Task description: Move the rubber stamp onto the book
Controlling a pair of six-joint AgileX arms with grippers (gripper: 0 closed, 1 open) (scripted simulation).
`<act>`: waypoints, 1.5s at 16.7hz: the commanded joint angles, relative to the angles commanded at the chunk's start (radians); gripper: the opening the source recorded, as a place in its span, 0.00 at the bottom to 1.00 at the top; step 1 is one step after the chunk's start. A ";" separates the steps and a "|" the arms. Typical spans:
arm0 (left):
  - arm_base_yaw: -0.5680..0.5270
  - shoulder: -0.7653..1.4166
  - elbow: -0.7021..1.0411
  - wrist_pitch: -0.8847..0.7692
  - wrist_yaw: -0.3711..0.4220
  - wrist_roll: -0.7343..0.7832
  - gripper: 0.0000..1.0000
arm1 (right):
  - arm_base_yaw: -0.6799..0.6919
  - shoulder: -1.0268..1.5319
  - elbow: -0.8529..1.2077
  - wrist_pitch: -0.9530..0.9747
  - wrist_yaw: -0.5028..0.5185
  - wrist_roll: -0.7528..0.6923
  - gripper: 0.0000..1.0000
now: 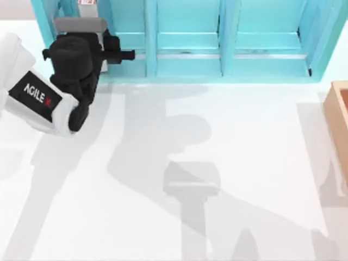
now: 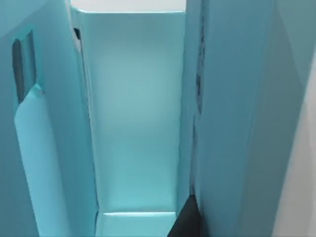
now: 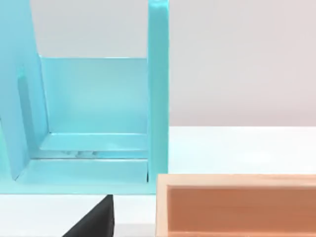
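Note:
The rubber stamp is out of view, and so is the book. My left arm stands at the table's back left, its black gripper pushed up against the left compartment of the light-blue shelf unit. The left wrist view looks straight into that compartment, whose walls and floor are bare. A dark edge of my right gripper shows in the right wrist view, near the shelf's right end and an orange-brown box.
The shelf unit runs along most of the back of the table. The orange-brown box sits at the right edge. A white cylinder with a red label peeks out at the back left, behind my left arm.

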 joint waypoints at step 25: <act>-0.186 -1.140 -0.472 -0.676 -0.207 -0.015 0.00 | 0.000 0.000 0.000 0.000 0.000 0.000 1.00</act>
